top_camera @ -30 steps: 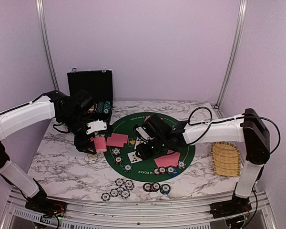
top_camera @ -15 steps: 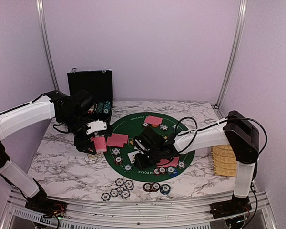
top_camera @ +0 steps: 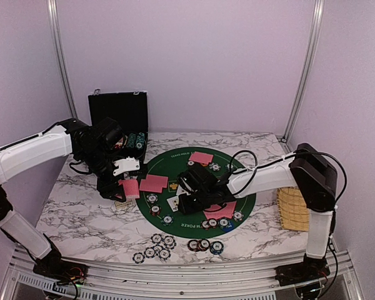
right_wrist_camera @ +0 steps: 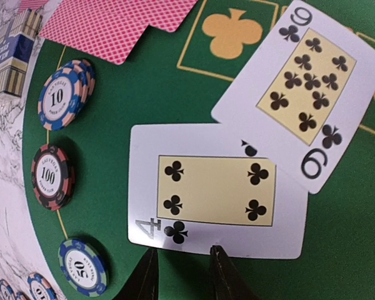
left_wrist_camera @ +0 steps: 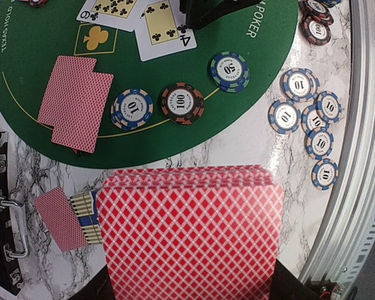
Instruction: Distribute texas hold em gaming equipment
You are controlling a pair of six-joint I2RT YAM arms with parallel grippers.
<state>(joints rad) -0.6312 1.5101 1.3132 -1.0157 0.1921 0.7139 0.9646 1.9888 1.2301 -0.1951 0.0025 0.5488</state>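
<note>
Now, step: likely settling four of clubs (right_wrist_camera: 215, 190) at centre of green mat (right_wrist_camera: 175, 81).
Right gripper (right_wrist_camera: 184, 275): fingers (right_wrist_camera: 149, 278) narrowly apart, empty, at card's edge; lift straight.
Left gripper (top_camera: 120, 181): clamped on red-backed deck (left_wrist_camera: 190, 240), beyond mat's left edge.

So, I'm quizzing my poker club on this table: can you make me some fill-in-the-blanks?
The face-up cards are the four of clubs and the ____ of clubs. The left gripper holds a deck with ____ backs. Between the 10 chip and the 50 chip lies one marked ____.
Missing: nine; red; 100.
</note>
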